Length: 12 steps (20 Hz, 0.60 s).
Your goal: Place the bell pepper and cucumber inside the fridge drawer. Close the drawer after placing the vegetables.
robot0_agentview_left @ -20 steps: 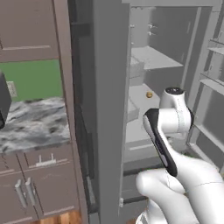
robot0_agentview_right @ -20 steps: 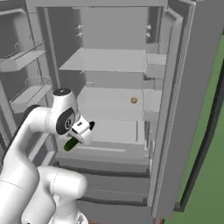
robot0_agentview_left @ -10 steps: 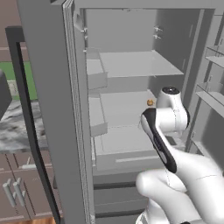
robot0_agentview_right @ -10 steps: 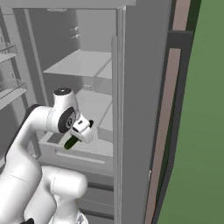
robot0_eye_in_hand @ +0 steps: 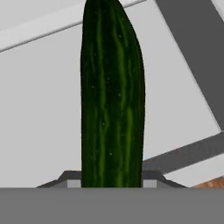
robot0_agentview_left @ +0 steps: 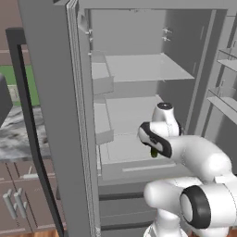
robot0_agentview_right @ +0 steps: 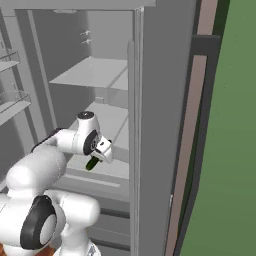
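Note:
My gripper [robot0_agentview_left: 155, 149] is shut on the dark green cucumber [robot0_agentview_left: 153, 152], which hangs down from it over the light grey fridge drawer [robot0_agentview_left: 115, 172]. From the right base view the gripper [robot0_agentview_right: 98, 156] holds the cucumber [robot0_agentview_right: 92, 164] just above the fridge drawer [robot0_agentview_right: 112, 172], whose pale bar handle [robot0_agentview_right: 93, 180] runs across its front. The hand view has the cucumber [robot0_eye_in_hand: 111, 96] standing tall between the jaws, with pale drawer surface behind it. The bell pepper is out of view.
The fridge stands open, with its left door [robot0_agentview_left: 55, 115] and right door [robot0_agentview_right: 160, 125] close on either side of the arm. Grey shelves [robot0_agentview_left: 143, 69] sit above the drawer, and door bins [robot0_agentview_left: 224, 97] are at the right. A marble counter [robot0_agentview_left: 14, 139] and brown cabinets [robot0_agentview_left: 18, 199] lie left.
The whole picture has shifted, so the base has moved and the fridge interior now faces me. The arm has reached forward and lower, bringing the held cucumber over the drawer.

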Tool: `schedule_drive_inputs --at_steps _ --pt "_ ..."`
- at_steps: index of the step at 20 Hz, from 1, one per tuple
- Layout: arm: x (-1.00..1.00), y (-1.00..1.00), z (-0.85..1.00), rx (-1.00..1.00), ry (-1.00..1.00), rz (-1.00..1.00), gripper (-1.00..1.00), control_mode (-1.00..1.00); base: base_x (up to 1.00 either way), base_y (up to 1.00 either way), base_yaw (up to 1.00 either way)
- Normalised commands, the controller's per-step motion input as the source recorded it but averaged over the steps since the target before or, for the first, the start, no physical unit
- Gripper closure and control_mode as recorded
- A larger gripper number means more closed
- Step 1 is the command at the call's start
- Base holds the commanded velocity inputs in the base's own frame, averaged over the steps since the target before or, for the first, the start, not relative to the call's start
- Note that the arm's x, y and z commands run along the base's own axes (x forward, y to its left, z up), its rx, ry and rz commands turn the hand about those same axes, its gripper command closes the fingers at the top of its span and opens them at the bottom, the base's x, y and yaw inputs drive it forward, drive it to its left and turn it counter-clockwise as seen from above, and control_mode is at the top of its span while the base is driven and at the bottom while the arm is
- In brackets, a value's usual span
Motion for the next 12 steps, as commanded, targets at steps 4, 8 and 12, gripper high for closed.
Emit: schedule_drive_inputs --at_steps 4,8,12 --pt "0.80 0.00 -0.42 0.00 0.00 0.06 1.00 -1.00 0.00 0.00 0.00" --pt "0.24 0.00 -0.52 0.00 0.00 0.11 1.00 -1.00 0.00 0.00 0.00" --pt "0.18 0.05 -0.62 0.00 0.04 0.09 1.00 -1.00 0.00 0.00 0.00"
